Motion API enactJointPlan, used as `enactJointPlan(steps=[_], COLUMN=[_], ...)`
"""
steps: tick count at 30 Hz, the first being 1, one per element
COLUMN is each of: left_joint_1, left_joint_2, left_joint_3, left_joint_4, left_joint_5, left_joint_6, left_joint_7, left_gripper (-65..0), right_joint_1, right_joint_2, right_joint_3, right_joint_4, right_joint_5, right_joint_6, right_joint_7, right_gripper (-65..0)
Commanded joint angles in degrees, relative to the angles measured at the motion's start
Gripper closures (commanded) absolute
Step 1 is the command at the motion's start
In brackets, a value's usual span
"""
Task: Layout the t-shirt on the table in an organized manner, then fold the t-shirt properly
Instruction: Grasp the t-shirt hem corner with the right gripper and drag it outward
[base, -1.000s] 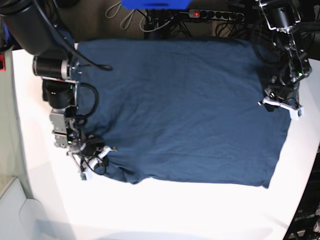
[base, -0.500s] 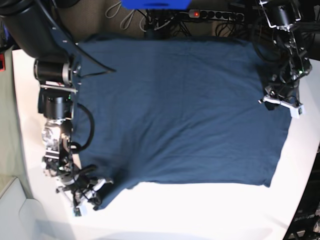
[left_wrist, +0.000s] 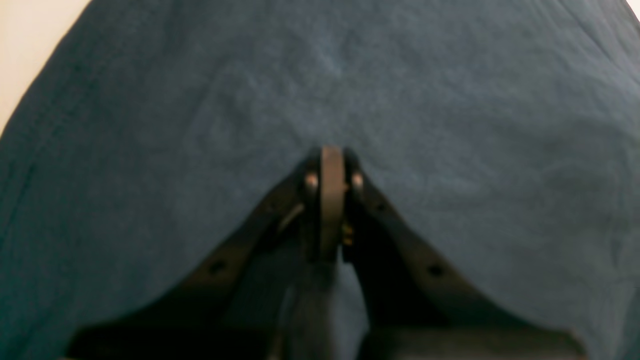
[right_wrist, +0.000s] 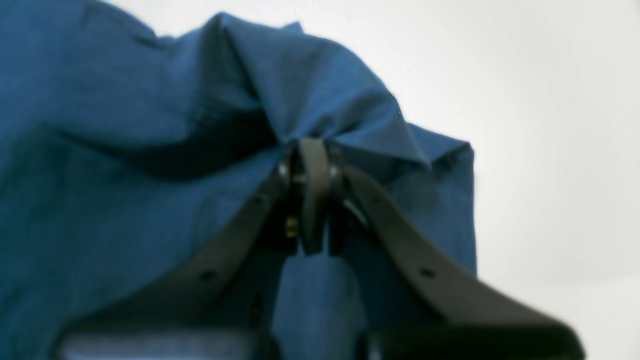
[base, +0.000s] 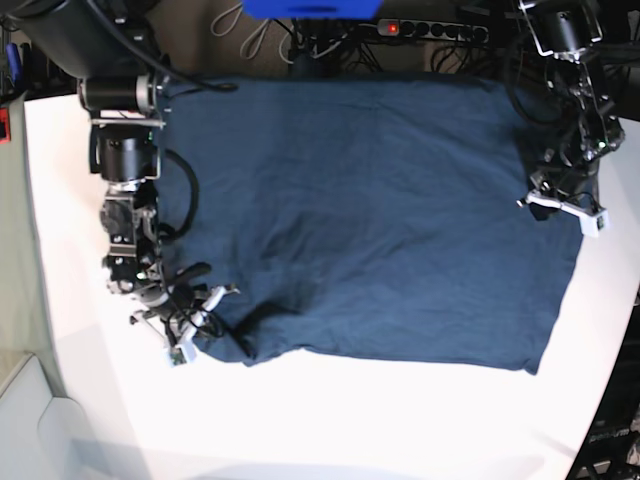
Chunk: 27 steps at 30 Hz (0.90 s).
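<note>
Right claw (right_wrist: 312, 150) clenched on t-shirt (base: 360, 220) corner, cloth bunched at tips. Left claw (left_wrist: 331, 155) closed tight, hovering over shirt's far side. I judge layout approx. done: shirt spread across table (base: 400, 420); folds not yet begun.

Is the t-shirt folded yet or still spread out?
Spread out: the t-shirt lies open across the table, only one corner bunched at the right gripper.

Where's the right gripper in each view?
Base: right gripper lower left, at the t-shirt corner.
Right wrist: centre, shut on bunched cloth.
Left wrist: not in view; that one is the left gripper.
Shared landmark: the t-shirt.
</note>
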Motion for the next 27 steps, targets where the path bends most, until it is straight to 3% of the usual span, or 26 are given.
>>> enactJointPlan(steps=[1,11,15,22,27], left_joint_1=[1.09,2.41,3.03,4.35,4.35], left_joint_2=[-0.01,-0.09,-0.09,-0.09,-0.09], left_joint_3=[0.18,0.18,0.09,0.09,0.09], left_joint_4=[-0.92,-0.83,2.07,5.33,5.24], left_joint_5=[3.62,3.62,3.62,3.62,3.62], left_joint_6=[2.21,2.21,2.21,2.21,2.21], left_joint_7=[5.77,5.86,5.86,5.86,5.86], left_gripper=[0.0,0.0,0.0,0.0,0.0], right_joint_1=[3.04,17.99,21.94,19.57,14.82], right_joint_2=[0.40,0.31,0.22,0.49,-0.83], right_joint_3=[0.05,-0.04,-0.04,0.31,0.14], right_joint_4=[0.01,-11.51,-14.06,-14.67,-5.88], right_joint_5=[0.51,0.42,0.42,0.42,0.59], right_joint_6=[-0.21,-0.21,-0.48,-0.48,-0.48], right_joint_7=[2.49,7.14,7.32,6.97,2.22], right_gripper=[0.0,-2.0,-11.0,-36.2,-37.6])
